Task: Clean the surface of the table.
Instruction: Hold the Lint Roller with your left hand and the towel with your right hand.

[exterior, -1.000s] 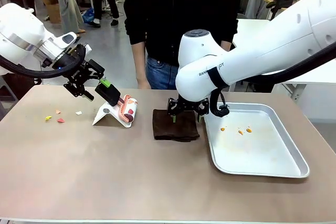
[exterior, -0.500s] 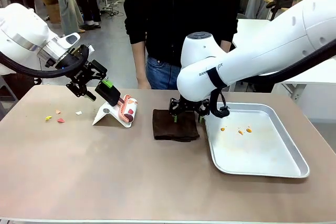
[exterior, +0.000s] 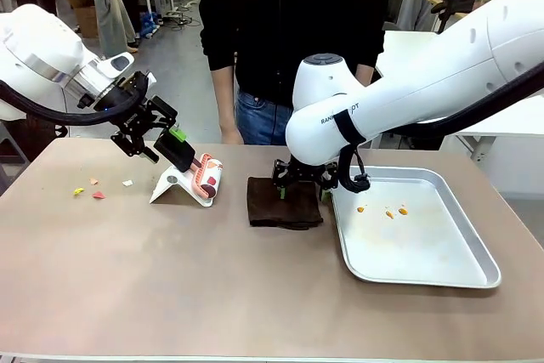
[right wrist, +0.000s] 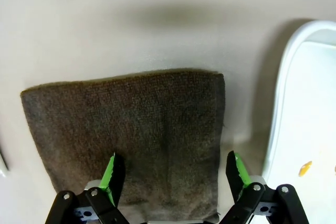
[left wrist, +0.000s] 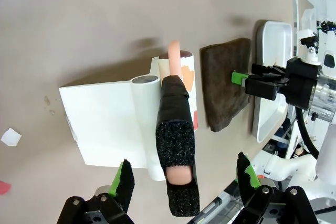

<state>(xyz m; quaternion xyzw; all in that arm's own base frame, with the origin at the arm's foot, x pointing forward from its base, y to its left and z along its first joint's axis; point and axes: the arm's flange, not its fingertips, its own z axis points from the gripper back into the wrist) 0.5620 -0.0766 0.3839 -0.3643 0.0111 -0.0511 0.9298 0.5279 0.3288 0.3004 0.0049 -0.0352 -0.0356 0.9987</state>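
Observation:
The taupe table (exterior: 170, 278) carries small coloured scraps (exterior: 92, 190) at its left. A white dustpan (exterior: 177, 183) holds a brush with a black foam handle (left wrist: 176, 145) that sticks up. My left gripper (exterior: 160, 146) hovers at that handle, open, and the handle stands between its spread fingers (left wrist: 123, 184) without being touched. A folded dark brown cloth (exterior: 285, 203) lies mid-table. My right gripper (exterior: 302, 191) is open just above its right edge, the green pads (right wrist: 113, 174) straddling that edge.
A shiny metal tray (exterior: 442, 271) with a few orange crumbs (exterior: 388, 212) sits right of the cloth, its rim (right wrist: 278, 103) close to my right gripper. A person in black stands at the far edge (exterior: 280, 40). The table's near half is bare.
My left gripper has barely moved, still around the brush handle. The right gripper stays over the cloth.

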